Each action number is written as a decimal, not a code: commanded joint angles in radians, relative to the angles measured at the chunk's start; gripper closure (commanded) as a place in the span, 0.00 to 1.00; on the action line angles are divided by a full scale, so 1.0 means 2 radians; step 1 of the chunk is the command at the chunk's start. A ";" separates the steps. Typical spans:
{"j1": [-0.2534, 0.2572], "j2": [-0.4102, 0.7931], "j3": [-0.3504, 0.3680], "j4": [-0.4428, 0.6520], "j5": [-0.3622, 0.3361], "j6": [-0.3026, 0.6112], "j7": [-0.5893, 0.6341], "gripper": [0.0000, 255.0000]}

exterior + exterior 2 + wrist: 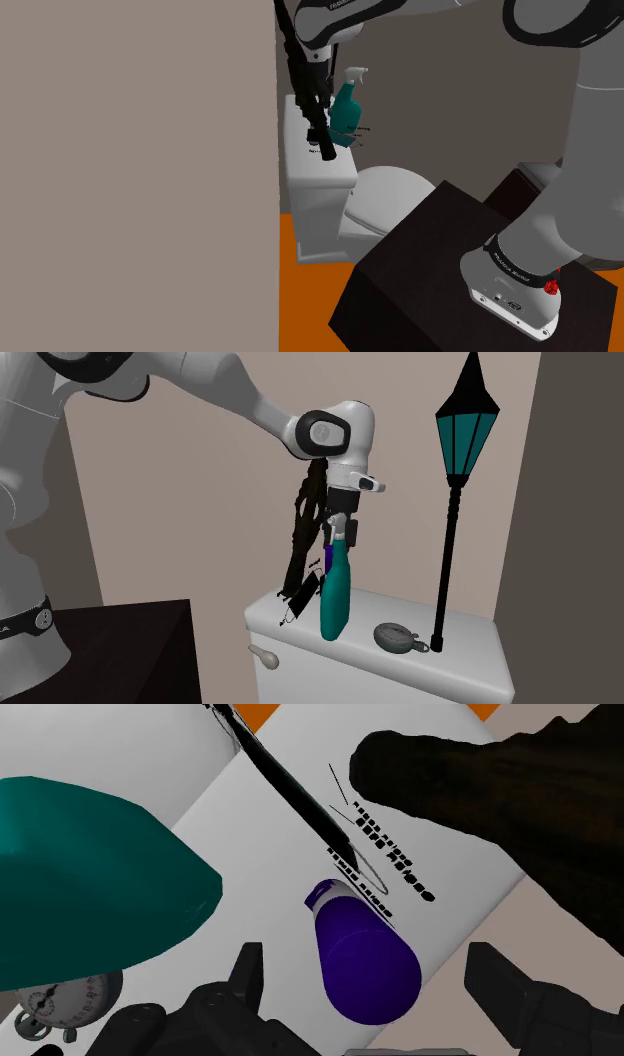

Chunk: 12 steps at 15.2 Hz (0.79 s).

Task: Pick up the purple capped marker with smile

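The marker (365, 959) is purple with a thin white band, and it stands on the white toilet tank lid (440, 904) with its cap towards the hand. My gripper (372, 979) is open just above it. The fingers (245, 979) stand either side of the cap and do not touch it. In the second exterior view a bit of the purple marker (327, 558) peeks out behind the teal spray bottle (335, 597), with the gripper (335, 534) right over it. In the shoulder view the gripper (323, 135) hangs over the tank lid (300, 165).
The teal spray bottle (90, 884) stands close beside the marker. A dark spindly object (300, 537) leans on its other side. A stopwatch (396, 637) and a black lamp post (455, 502) share the lid. A wall (140, 170) borders the tank; the toilet bowl (385, 195) sits below.
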 commanded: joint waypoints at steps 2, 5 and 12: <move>0.000 0.006 0.000 -0.008 -0.001 0.009 -0.001 0.00; -0.003 0.010 -0.001 -0.001 0.000 0.005 -0.004 1.00; 0.000 0.006 0.000 -0.008 -0.001 0.009 -0.001 1.00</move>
